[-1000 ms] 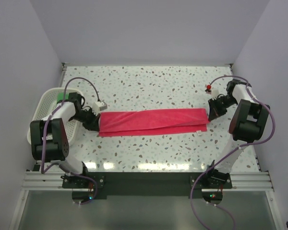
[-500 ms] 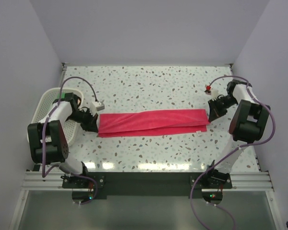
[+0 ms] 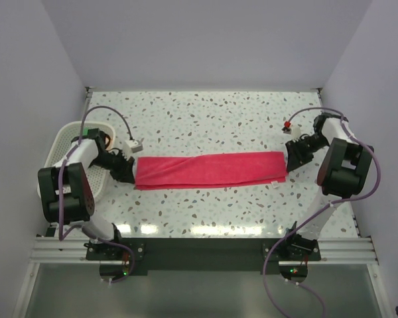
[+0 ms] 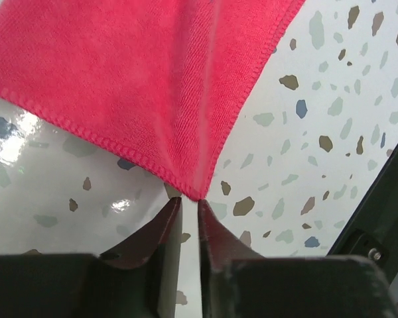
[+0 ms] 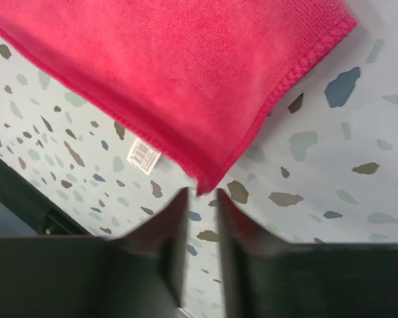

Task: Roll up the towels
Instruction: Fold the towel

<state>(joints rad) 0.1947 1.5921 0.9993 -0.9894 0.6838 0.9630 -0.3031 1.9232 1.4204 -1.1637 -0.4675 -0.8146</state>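
Speckled terrazzo tabletop (image 3: pixel 205 112), glossy enough to throw back the overhead light, fills the space ahead of both pairs of jaws, with pale walls closing it in. Stretched between the two arms lies the pink-red towel (image 3: pixel 209 170), folded lengthwise into a long narrow band. A second ago its end by the right arm showed a lower layer and a white tag peeking out below the upper one; now both still show there. The right gripper (image 5: pixel 201 193), clamped a moment ago, has begun to part: its jaws stand a little way open with the towel's corner lying right at their mouth, seemingly let go. The left gripper (image 4: pixel 189 201) has only just begun to open, its tips at the very point of the opposite corner, and a faint crease runs from there up into the cloth. By my reading the lengthwise fold is finished and rolling from one end comes next. The cloth is a fine, short-piled microfibre with a stitched overlock hem; a small printed label (image 5: pixel 144 156) shows under the edge to the left of the right jaws. Behind the left jaws sits a white mesh basket (image 3: pixel 61 142).
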